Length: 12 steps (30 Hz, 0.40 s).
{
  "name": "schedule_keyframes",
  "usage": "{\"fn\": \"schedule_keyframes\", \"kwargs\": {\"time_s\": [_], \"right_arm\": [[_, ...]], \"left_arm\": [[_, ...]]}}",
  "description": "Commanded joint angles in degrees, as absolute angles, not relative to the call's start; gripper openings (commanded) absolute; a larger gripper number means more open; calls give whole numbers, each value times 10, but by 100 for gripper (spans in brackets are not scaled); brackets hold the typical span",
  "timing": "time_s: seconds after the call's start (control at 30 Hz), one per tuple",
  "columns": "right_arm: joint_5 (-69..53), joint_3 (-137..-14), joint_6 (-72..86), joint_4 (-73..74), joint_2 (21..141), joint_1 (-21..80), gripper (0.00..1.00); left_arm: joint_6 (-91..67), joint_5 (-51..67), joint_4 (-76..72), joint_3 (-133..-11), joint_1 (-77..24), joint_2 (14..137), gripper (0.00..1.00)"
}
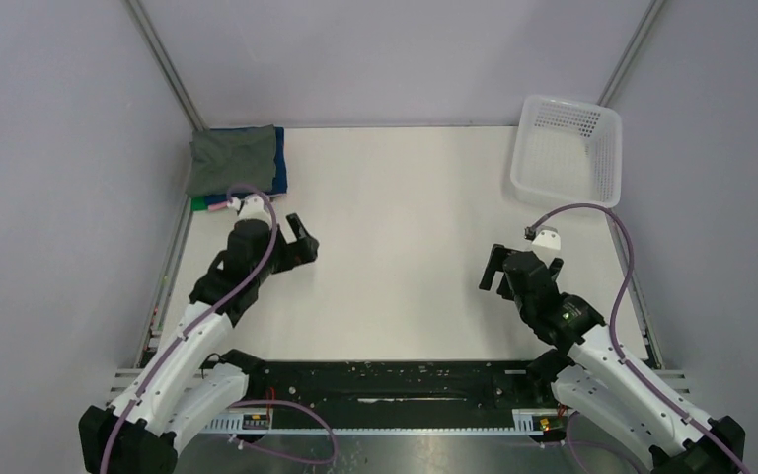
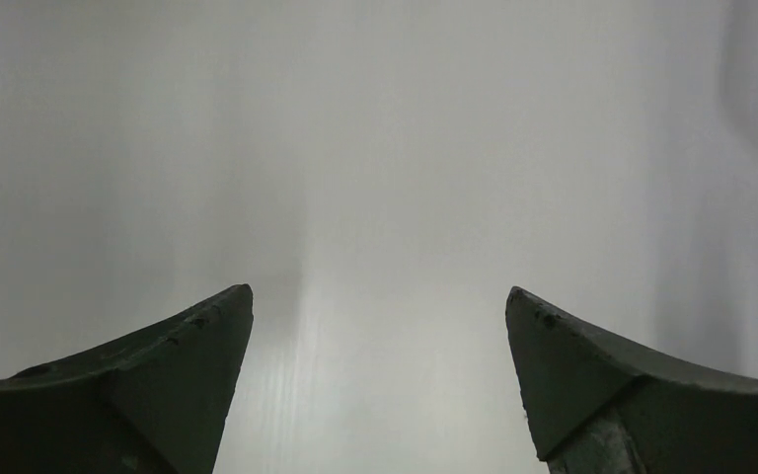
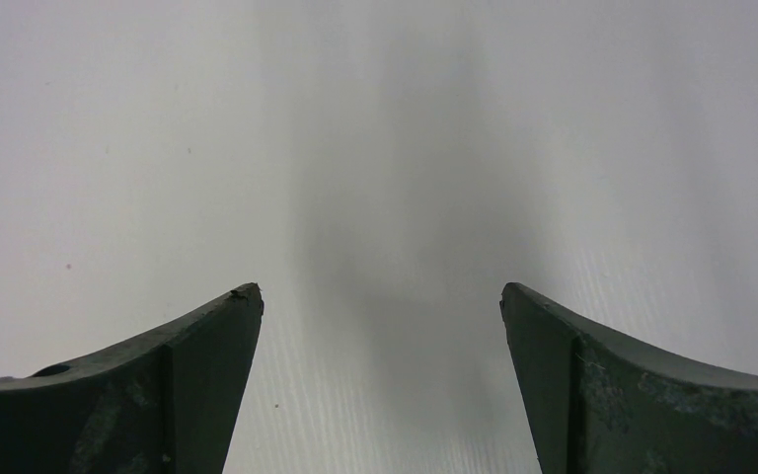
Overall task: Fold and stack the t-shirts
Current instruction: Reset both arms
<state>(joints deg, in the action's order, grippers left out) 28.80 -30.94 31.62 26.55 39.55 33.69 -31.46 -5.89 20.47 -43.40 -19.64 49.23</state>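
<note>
While both arms reach out over the white table [image 1: 405, 197], the t-shirts [image 1: 232, 163] lie as one folded stack in its far left corner. A dark grey-green shirt [image 1: 229, 150] forms the top layer. A navy blue shirt [image 1: 279, 170] shows along the stack's right edge, and slivers of green cloth [image 1: 199, 205] and pink cloth [image 1: 219, 207] show at its near edge.

The left gripper [image 1: 303, 239] is near the stack but apart from it, jaws spread wide and holding nothing. Its wrist view shows only bare table between the fingertips [image 2: 207, 336].

The right gripper [image 1: 493, 269] is over the right half of the table, well apart from the stack, its jaws likewise wide and empty-handed, with bare surface between its fingertips [image 3: 212, 341].

A white mesh basket [image 1: 607, 163] stands in the far right corner.
</note>
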Motion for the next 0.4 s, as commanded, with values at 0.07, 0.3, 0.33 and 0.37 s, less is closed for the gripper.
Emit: {"fn": "schedule_keyframes", "kwargs": {"time_s": [0.07, 0.3, 0.33, 0.37], "right_arm": [[367, -285, 332, 270, 362, 335, 100], [370, -266, 330, 258, 333, 335, 99], [372, -267, 330, 256, 331, 335, 99], [374, -267, 330, 256, 329, 335, 99]], "left_arm": [[-331, -79, 208, -315, -202, 379, 99], [-326, -73, 206, -313, -203, 358, 99], [-326, -76, 208, -313, -203, 360, 99], [-326, -78, 210, -312, -203, 361, 99]]}}
